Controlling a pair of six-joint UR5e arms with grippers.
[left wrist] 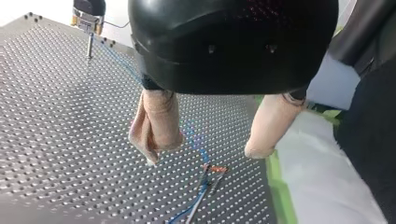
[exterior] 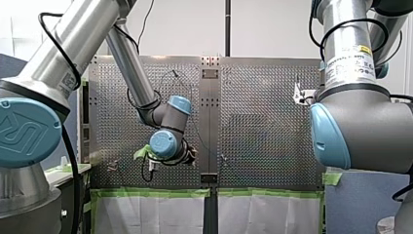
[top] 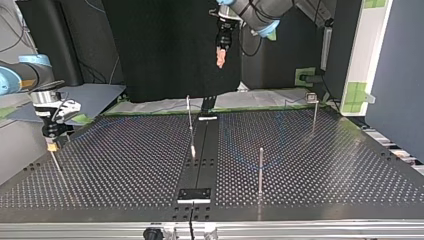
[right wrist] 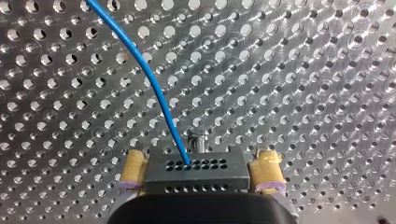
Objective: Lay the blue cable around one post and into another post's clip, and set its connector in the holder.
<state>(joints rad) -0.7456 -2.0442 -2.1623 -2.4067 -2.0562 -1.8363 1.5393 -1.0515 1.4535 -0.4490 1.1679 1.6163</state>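
Note:
The blue cable point(right wrist: 144, 70) runs into a dark connector block point(right wrist: 196, 179) seated atop a post. My right gripper point(right wrist: 200, 170) is open, its yellow pads point(right wrist: 133, 168) close beside the block's two ends. In the top view it point(top: 51, 145) hovers at the table's left. My left gripper point(left wrist: 204, 155) is open and empty, beige fingers point(left wrist: 156, 126) held above the table. Below it the cable point(left wrist: 196, 140) runs through a red-tipped clip on a post. In the top view, my left gripper point(top: 220, 56) hangs high at the back. A faint blue curve point(top: 245, 162) passes by a post point(top: 260, 170).
A thin post point(top: 189, 120) stands mid-table and a clip-topped post point(top: 313, 112) at the top view's right. A dark strip with a bracket point(top: 195, 194) runs down the table's middle. Green tape point(left wrist: 280, 186) and white sheet point(left wrist: 327, 177) border the edge under my left gripper.

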